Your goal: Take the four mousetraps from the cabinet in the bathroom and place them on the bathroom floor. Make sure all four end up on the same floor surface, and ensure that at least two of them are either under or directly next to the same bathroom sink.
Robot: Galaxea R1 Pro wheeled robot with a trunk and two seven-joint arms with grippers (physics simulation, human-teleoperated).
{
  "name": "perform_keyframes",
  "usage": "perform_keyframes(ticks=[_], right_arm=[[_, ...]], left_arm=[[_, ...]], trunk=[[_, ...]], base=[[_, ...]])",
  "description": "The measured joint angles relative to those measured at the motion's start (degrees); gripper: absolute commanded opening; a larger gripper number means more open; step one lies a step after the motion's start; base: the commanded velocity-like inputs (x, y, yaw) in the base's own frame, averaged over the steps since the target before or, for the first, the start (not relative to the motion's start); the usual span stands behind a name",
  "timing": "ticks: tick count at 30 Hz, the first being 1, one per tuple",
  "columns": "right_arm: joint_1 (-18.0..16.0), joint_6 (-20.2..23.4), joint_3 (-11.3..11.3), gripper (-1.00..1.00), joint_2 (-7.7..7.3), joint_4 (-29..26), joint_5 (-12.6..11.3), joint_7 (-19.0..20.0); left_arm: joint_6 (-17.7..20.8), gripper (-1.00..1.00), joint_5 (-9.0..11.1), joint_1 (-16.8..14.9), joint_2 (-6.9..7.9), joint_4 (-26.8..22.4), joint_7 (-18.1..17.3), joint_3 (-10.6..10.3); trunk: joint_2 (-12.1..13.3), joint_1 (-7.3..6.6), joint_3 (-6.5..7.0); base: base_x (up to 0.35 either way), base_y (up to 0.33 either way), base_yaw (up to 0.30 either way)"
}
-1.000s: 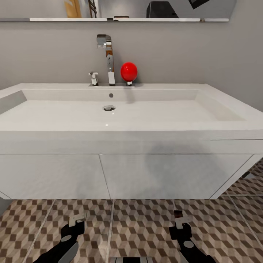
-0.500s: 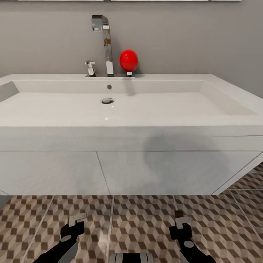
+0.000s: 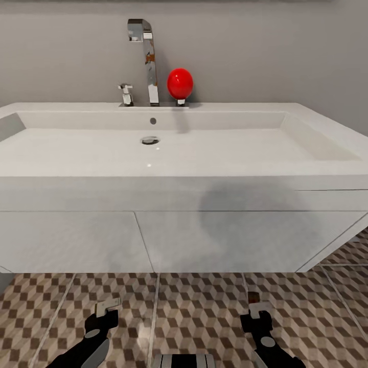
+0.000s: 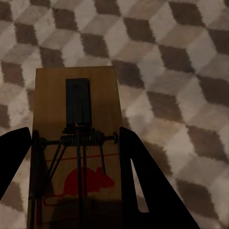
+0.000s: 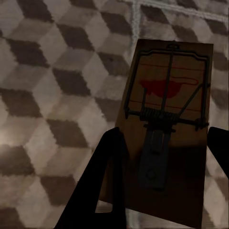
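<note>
Head view: the white sink [image 3: 153, 194] hangs on the grey wall, with a chrome tap [image 3: 145, 61] and a red ball [image 3: 180, 84] on its back ledge; the patterned floor [image 3: 204, 306] runs under it.
Left pincer [image 3: 105, 313]: low over the tiles in front of the sink; its wrist view shows the dark fingers [image 4: 143, 181] pressed against both long sides of a mousetrap [image 4: 76, 143], pinching it.
Right pincer [image 3: 257, 313]: also low over the tiles; its wrist view shows a second mousetrap [image 5: 169, 124] gripped between the fingers [image 5: 112, 176].
Wrist views alone: the red mouse print, spring and metal bar on each board.
Sink basin: only its drain [image 3: 150, 140].
Count: two mousetraps, one per pincer, both above the floor; one sink, one tap, one ball.
</note>
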Motion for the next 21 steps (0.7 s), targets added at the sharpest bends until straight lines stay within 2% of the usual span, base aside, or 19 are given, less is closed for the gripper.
perform_keyframes(ticks=[2,13,21], right_arm=[[0.00,-0.60,-0.03,-1.00,-0.20,-0.01,-0.06,-0.02],[0.01,-1.19,-0.06,-1.00,-0.44,0.02,-0.37,-0.05],[0.00,-1.20,-0.06,-1.00,-0.44,0.06,-0.40,-0.05]], left_arm=[[0.00,-1.00,0.00,0.02,0.03,0.00,0.00,0.00],[0.00,-1.00,0.02,0.00,0.06,0.00,0.00,0.08],[0.00,-1.00,0.01,0.00,-0.02,0.00,0.00,0.08]], trunk=[[0.00,0.00,0.00],[-0.14,0.29,-2.43],[-0.15,0.28,-2.44]], base=[[0.000,0.000,0.000],[0.000,0.000,0.000],[0.000,0.000,0.000]])
